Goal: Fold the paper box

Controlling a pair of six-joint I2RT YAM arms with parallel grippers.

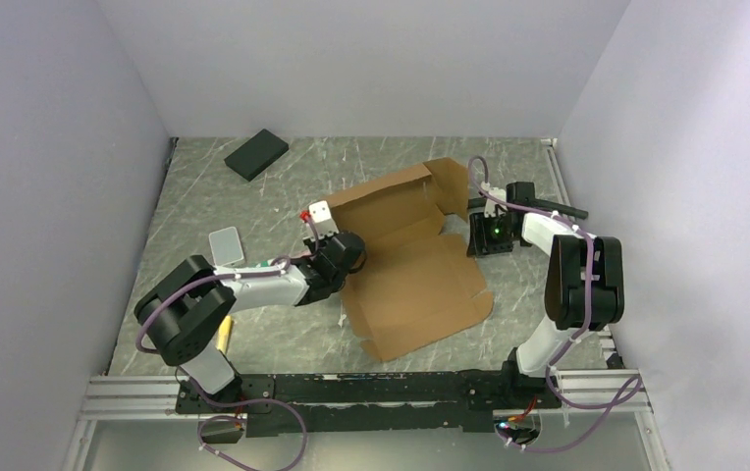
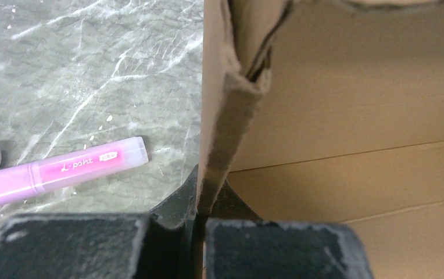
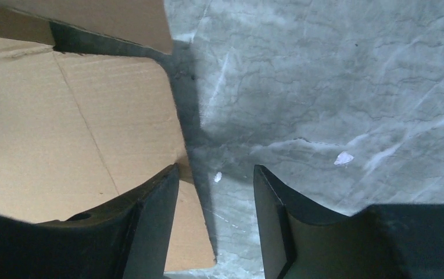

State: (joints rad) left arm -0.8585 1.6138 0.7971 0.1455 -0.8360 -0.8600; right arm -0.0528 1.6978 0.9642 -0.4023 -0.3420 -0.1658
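Note:
The paper box (image 1: 420,270) is a brown corrugated die-cut sheet lying mostly flat in the middle of the table, with its far panels raised. My left gripper (image 1: 337,257) is at the box's left edge and is shut on a standing side flap (image 2: 231,128), pinching its edge between the jaws. My right gripper (image 1: 489,235) is at the box's right edge, open and empty. In the right wrist view its left finger (image 3: 156,221) is over a box flap (image 3: 63,128) and its right finger over bare table.
A black rectangular pad (image 1: 256,154) lies at the far left. A clear plastic piece (image 1: 226,243) and a yellow item (image 1: 224,334) lie by the left arm. A pink marker (image 2: 57,171) lies left of the held flap. White walls enclose the table.

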